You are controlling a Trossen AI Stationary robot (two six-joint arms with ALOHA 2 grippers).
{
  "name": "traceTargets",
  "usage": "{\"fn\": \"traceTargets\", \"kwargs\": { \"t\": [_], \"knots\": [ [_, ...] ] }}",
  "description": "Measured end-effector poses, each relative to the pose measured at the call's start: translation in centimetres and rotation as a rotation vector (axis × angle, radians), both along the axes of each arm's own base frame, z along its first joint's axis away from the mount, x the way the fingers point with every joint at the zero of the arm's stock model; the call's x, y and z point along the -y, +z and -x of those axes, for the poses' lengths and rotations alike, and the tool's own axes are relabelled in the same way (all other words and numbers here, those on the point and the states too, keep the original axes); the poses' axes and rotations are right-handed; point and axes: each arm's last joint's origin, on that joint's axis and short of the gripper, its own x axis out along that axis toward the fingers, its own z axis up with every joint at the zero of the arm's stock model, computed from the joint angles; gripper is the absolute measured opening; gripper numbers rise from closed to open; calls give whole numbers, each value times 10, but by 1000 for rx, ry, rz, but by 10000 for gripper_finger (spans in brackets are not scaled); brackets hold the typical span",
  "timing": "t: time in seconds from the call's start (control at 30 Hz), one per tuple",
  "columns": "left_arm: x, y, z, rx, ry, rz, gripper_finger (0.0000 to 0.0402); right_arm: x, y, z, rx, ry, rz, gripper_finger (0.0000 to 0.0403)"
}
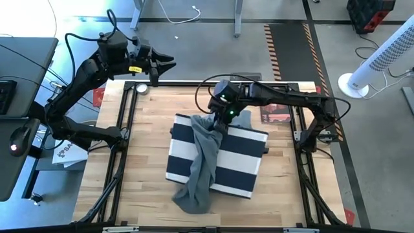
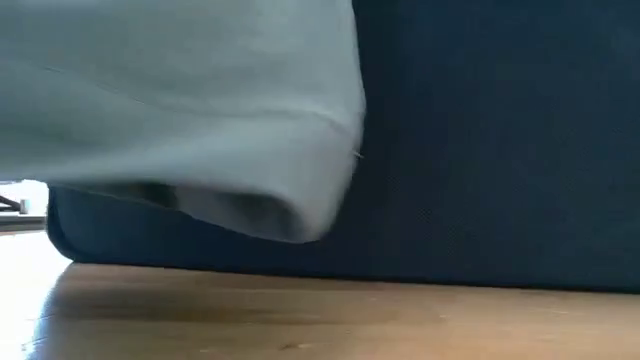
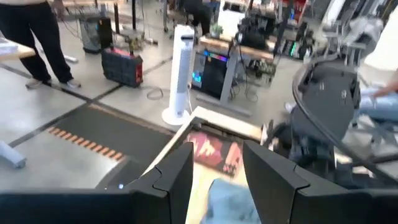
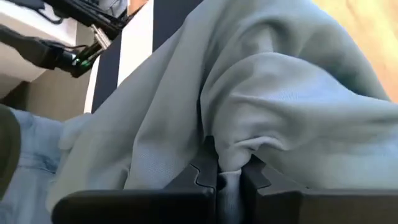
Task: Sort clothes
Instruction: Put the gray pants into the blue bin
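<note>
The sorting looks partly done, as far as I can judge: a grey-green garment (image 1: 202, 162) drapes across the navy-and-white striped bin (image 1: 242, 165) at the centre of the high view, its lower end hanging just above the wooden counter (image 1: 145, 200) at lower centre, so it is not yet tucked in. A pale blue piece of cloth (image 1: 242, 119) shows at the bin's upper edge.

The right gripper (image 1: 218, 116) reaches in from the right, over the bin's upper edge, its fingers (image 4: 202, 177) pinched together on a fold of the grey-green garment (the right wrist view shows this plainly).

The left gripper (image 1: 169, 63) hovers in the upper left, beyond the counter, its fingers (image 3: 177, 177) spread and holding nothing.
</note>
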Motion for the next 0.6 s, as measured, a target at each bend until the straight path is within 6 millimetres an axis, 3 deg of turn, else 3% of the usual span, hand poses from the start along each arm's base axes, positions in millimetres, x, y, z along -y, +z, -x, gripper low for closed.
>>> {"fn": "traceTargets", "kwargs": {
  "t": [0.2,0.4,0.6],
  "knots": [
    [2,-9,2,-102,-26,-8,135,3,-8,1,-22,-15,31,54],
    [2,-12,3,-132,-30,2,135,15,-1,3,-9,-27,3,153],
    [2,-13,3,-136,-28,14,135,30,18,9,-10,-85,-153,245]
  ]
}}
